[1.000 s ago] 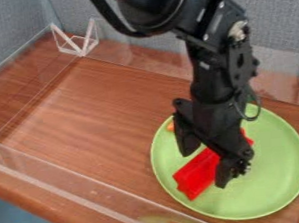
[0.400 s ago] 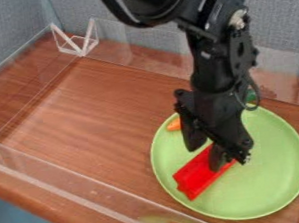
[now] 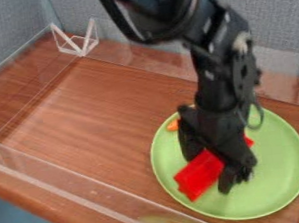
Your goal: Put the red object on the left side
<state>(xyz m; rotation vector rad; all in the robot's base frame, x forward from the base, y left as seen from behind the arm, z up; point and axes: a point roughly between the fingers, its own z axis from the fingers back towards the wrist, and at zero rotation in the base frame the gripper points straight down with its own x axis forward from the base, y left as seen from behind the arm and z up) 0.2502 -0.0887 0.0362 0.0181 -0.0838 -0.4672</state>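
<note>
Grasp approach, seen from one oblique camera over a wooden table (image 3: 72,112) walled with clear panels. We found the red object (image 3: 199,176), a bright red block, lying on the lime-green plate (image 3: 285,160) at the right of the table, its near end pointing toward the plate's front rim. The gripper (image 3: 223,168) pointed straight down over the far part of the block, and the black arm hid the block's middle. An orange sliver, probably the carrot (image 3: 175,124), showed just behind the arm at the plate's rim. We could not make out the fingers against the dark body of the tool, and so we could not tell whether the claw stood wide or narrow, nor whether it already touched the block. The block rested flat on the plate, which we read as not yet lifted.

We judged the step in hand to be the pick. The next move called for a firm closure across the block's narrow width, then a lift clear of the plate's rim before travel to the bare wood on the left. A skewed grip risked the block pivoting or slipping out.
</note>
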